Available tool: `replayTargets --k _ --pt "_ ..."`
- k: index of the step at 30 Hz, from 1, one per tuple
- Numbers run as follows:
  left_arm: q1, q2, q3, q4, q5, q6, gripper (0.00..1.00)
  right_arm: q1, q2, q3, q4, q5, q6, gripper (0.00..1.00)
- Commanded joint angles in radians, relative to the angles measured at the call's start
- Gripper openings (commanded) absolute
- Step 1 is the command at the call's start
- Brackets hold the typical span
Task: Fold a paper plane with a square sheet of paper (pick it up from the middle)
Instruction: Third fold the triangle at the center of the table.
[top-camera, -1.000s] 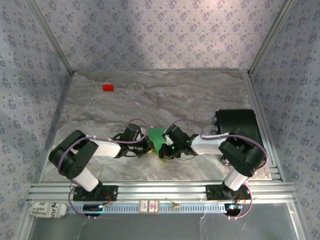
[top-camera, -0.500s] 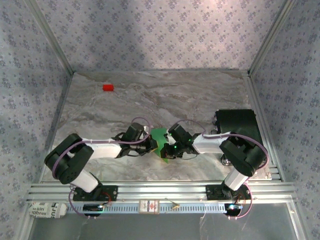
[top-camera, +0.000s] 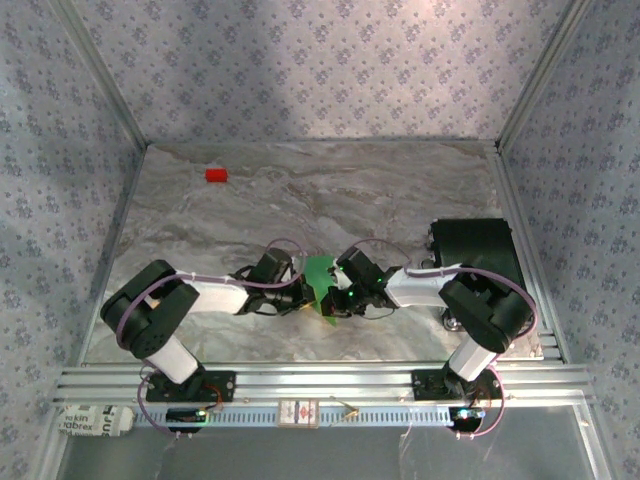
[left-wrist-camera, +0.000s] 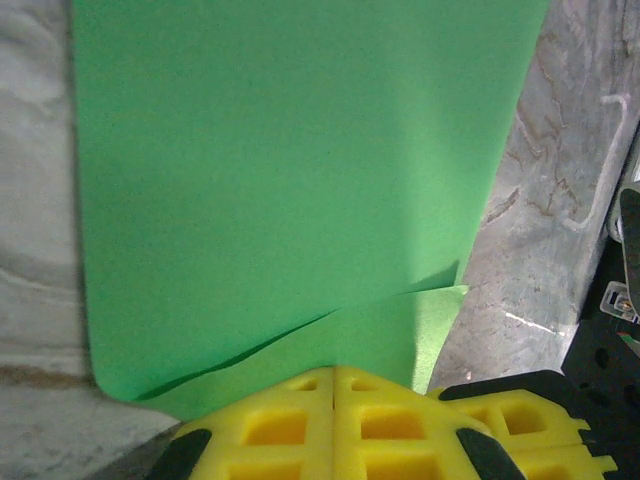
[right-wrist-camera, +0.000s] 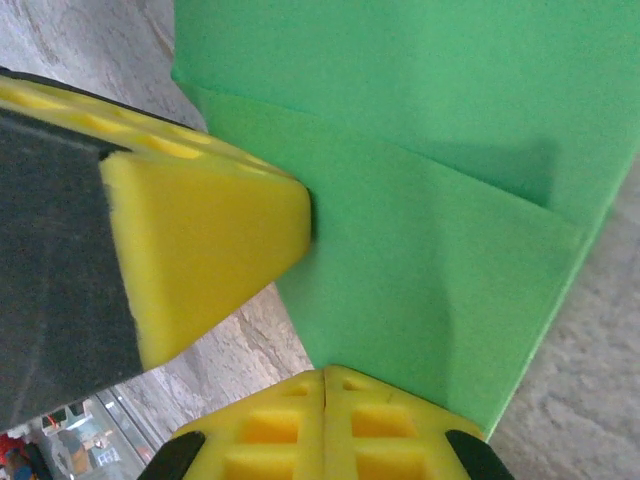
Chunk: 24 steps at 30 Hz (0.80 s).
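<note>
The square sheet of paper (top-camera: 318, 277), bright green and folded into overlapping layers, lies between my two grippers at the near middle of the marble table. My left gripper (top-camera: 301, 296) meets it from the left. In the left wrist view its yellow jaws (left-wrist-camera: 335, 372) are pressed together on the lower flap of the paper (left-wrist-camera: 280, 170). My right gripper (top-camera: 331, 300) comes from the right, and in the right wrist view (right-wrist-camera: 325, 372) it is shut on the paper's (right-wrist-camera: 430, 200) pointed bottom corner. A left finger (right-wrist-camera: 200, 250) touches the paper's edge there.
A small red block (top-camera: 216, 175) lies at the far left of the table. A black box (top-camera: 472, 245) stands at the right edge beside the right arm. An aluminium rail (top-camera: 320, 380) runs along the near edge, and patterned walls close in three sides.
The left arm's elbow dipped and came back up, and its gripper shifted slightly right toward the paper. The paper and the right gripper have hardly moved.
</note>
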Motion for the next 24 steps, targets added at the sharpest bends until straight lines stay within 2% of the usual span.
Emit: replayTargets --k 1,7,17,24 --pt "0.054 0.009 0.008 -0.117 -0.085 0.051 0.01 -0.004 0.023 -0.037 -0.114 0.041 -0.022 0.01" --pt "0.11 -0.015 0.023 -0.178 -0.082 0.084 0.01 -0.006 0.021 -0.042 -0.11 0.043 -0.025 0.01" --pt "0.183 -0.025 0.022 -0.189 -0.061 0.105 0.01 -0.009 0.015 -0.054 -0.109 0.038 -0.031 0.01" --pt "0.201 -0.1 0.023 -0.186 -0.052 0.102 0.04 -0.015 0.016 -0.051 -0.11 0.034 -0.04 0.01"
